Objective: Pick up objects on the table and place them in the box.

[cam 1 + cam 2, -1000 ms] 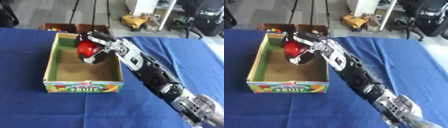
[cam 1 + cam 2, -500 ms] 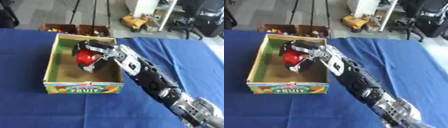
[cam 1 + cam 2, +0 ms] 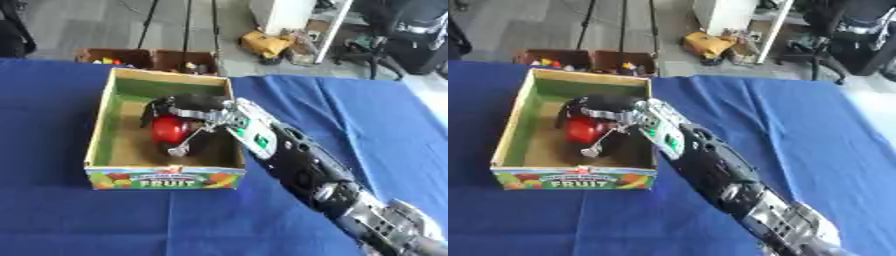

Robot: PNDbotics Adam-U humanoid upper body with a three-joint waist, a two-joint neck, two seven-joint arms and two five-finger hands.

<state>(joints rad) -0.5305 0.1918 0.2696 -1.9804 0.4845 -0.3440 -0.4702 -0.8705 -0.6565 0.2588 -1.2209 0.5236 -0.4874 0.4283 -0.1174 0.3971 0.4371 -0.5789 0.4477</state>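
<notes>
Inside the box, the right robot hand [image 3: 188,112] reaches in from the lower right, black fingers and a silver thumb curled round a red round object [image 3: 170,129], holding it low over the box floor. Whether the object touches the floor cannot be told. It looks smooth and glossy, apple-like in shape; black fingers arch over its top and far side, and one silver fingertip [image 3: 178,150] points down toward the near wall. The object sits under and to the left of the palm, in the middle of the box, slightly toward the near half.

Forearm [image 3: 289,155] is black with silver joints and a small green patch, crossing the right wall of the box and running down to the lower right corner of both views.

Box [image 3: 101,131] is open-topped cardboard, rectangular, green and tan inside, brown floor, with a printed front panel of coloured fruit pictures and the word FRUIT. It stands on the tabletop [image 3: 79,215], covered in a blue cloth with a soft matte weave, left of centre.

Beyond the far edge of the tabletop, two brown bins [image 3: 588,60] with small coloured items sit on a grey floor. Left robot hand shows in neither view.
</notes>
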